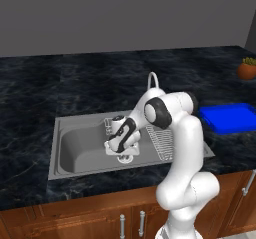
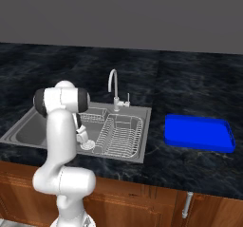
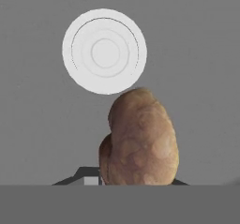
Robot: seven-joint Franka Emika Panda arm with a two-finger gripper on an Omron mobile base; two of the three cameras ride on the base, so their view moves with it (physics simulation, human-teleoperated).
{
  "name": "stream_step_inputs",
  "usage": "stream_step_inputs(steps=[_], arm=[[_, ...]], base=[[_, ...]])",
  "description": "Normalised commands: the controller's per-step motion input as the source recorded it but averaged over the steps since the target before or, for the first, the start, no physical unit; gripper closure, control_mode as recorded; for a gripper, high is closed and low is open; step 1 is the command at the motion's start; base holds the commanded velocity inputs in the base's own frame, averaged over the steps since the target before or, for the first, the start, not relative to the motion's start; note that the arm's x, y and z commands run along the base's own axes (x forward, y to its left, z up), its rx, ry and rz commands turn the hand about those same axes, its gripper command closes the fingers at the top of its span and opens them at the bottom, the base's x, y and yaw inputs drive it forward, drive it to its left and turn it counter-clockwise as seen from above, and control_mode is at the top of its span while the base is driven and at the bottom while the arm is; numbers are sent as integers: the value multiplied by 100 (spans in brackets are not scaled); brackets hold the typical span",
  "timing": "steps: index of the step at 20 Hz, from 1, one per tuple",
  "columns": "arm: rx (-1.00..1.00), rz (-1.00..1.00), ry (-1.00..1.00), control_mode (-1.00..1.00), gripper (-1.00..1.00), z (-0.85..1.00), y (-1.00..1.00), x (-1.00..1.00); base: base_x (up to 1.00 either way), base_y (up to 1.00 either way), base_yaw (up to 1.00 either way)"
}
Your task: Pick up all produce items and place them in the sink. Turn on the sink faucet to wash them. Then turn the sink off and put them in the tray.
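Note:
A dull-brown roundish produce item (image 3: pixel 140 138) fills the lower middle of the hand view and hangs just above the sink floor, close to the round drain (image 3: pixel 104 52). My gripper (image 1: pixel 121 151) points down inside the steel sink (image 1: pixel 75 153), over the drain, and is shut on the produce item; the lump hides its fingertips. The silver gooseneck faucet (image 2: pixel 113 86) stands behind the basin, and no water shows. On the counter to the right of the sink lies the blue tray (image 2: pixel 199 132), with nothing in it.
A wire rack (image 2: pixel 121 136) takes up the right part of the basin, and a small wire basket (image 2: pixel 92 116) sits at its back. An orange pot with a plant (image 1: pixel 247 69) stands at the far right. Wooden cabinet doors run under the counter.

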Motion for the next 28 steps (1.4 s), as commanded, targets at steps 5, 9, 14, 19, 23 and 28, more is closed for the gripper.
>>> stream_step_inputs(steps=[5,9,14,19,23,28], arm=[[0,0,0,-100,100,-27,0,6],[0,0,0,-100,100,-30,0,11],[0,0,0,-100,100,-30,0,14],[0,0,0,-100,100,-28,0,17],[0,0,0,-100,100,-29,0,21],[0,0,1,-100,-100,-28,0,24]], base=[[0,0,0],[0,0,0],[0,0,0],[0,0,0],[0,0,0],[0,0,0]])
